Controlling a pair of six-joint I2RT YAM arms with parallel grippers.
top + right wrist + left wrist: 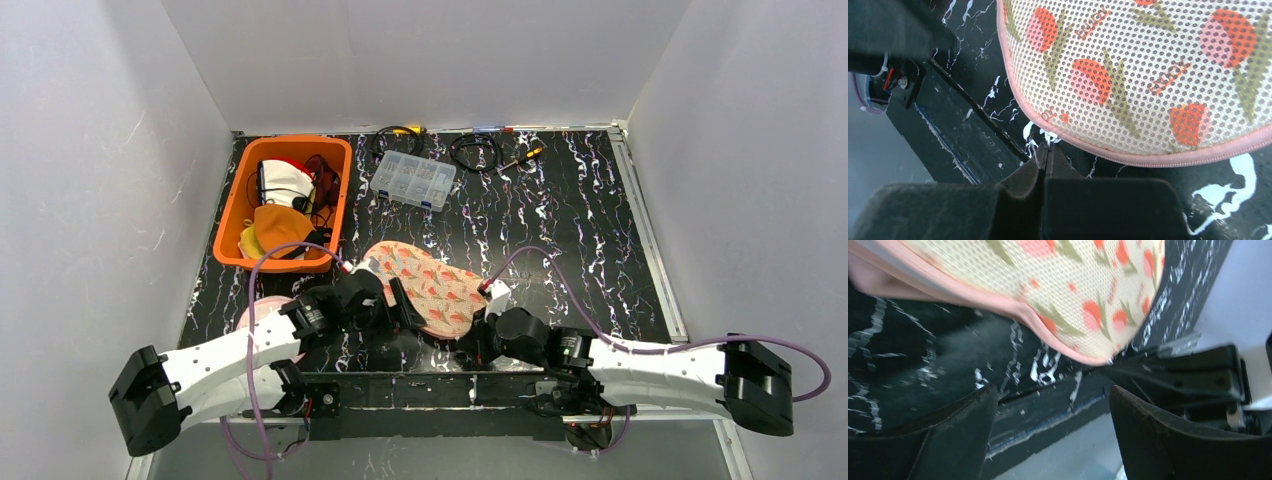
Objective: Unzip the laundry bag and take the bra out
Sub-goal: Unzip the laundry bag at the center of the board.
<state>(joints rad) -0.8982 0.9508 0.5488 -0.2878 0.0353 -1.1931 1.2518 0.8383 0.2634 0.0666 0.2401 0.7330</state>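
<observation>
1x laundry bag (432,288), 1x bin (237,205), 1x parts box (413,180), 2x cables (474,150)

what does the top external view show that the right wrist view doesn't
Only top external: the orange bin holding fabric items, the clear organizer box and the coiled cables at the far edge. Only right wrist: the right gripper with its fingers pressed shut, tips at the pink zipper seam, plus the mesh holes and printed lettering. Both: the floral laundry bag lying on the black marbled table.
</observation>
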